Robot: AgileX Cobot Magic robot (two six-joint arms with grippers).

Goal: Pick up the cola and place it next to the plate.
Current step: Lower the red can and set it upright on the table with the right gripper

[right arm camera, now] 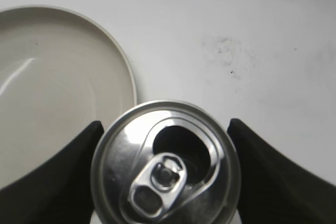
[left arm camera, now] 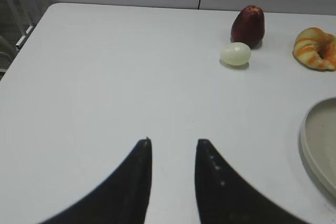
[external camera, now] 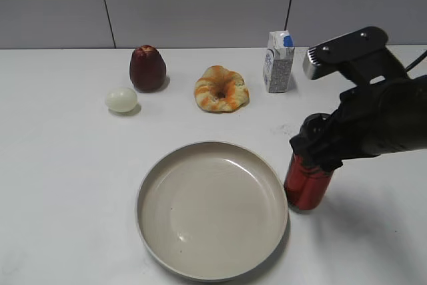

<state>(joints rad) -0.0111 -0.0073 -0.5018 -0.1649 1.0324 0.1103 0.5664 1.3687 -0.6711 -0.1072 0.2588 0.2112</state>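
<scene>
The right gripper (external camera: 319, 155) is clamped around the cola (external camera: 307, 188), its two black fingers (right arm camera: 58, 171) pressed against opposite sides of the can just below the top. In the right wrist view the cola (right arm camera: 165, 163) is seen from directly above: a silver lid with the pull tab folded flat and the mouth open and dark. The can stands upright just beside the plate (external camera: 157, 228), off the plate's right rim; from the exterior view its base looks to be on or very near the desk (external camera: 67, 185), though contact cannot be confirmed. No desk shows between the can and the plate's rim.

The plate (right arm camera: 123, 66) is a wide, shallow beige dish with a raised edge, sitting at the near middle of the desk. Beyond the plate, toward the wall, lies a ring-shaped orange and cream pastry (external camera: 221, 89). To the right of the pastry and behind the can stands a small white and blue carton (external camera: 278, 61). Beyond the plate to the left sit a dark red fruit (external camera: 147, 68) and, just in front of it, a pale egg (external camera: 121, 99).

The left gripper (left arm camera: 173, 142) hangs over bare desk well to the left of the plate (left arm camera: 320, 145), its fingers spread apart and holding nothing.
</scene>
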